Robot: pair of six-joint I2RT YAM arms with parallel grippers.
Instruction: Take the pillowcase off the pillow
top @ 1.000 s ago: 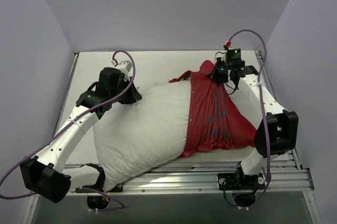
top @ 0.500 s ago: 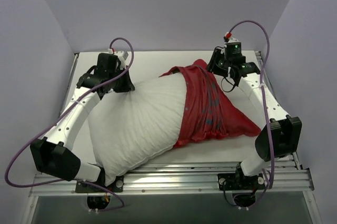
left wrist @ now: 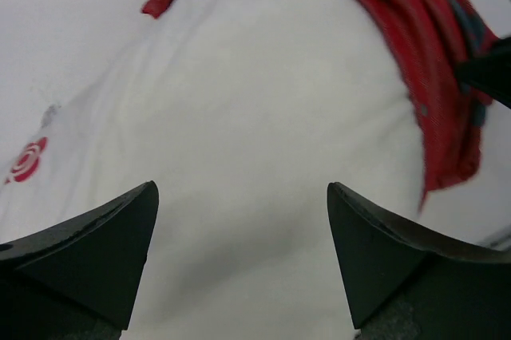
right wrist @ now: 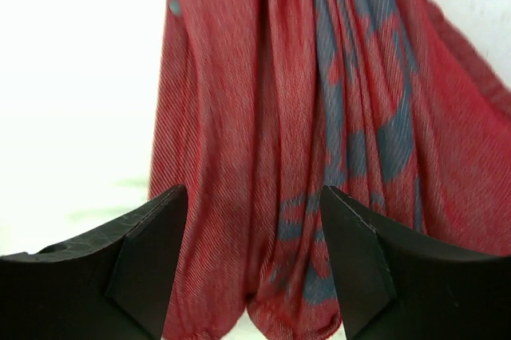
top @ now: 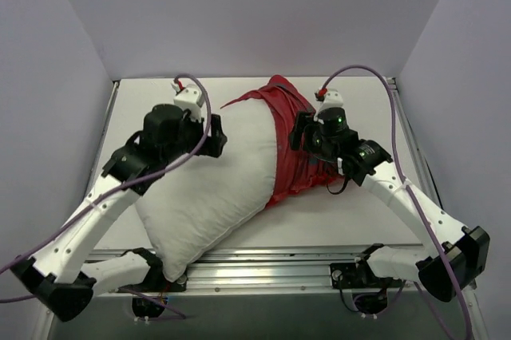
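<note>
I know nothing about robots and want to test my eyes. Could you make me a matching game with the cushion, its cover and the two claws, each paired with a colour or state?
Things:
1. pillow
2. pillowcase
3. left claw
4. right claw

Colours or states:
A. red with grey marks, bunched at one end of the pillow
B. open, over the pillow
C. plain white, mostly uncovered
D. open, over the pillowcase

Pairs: 1-C, 2-A, 3-B, 4-D
</note>
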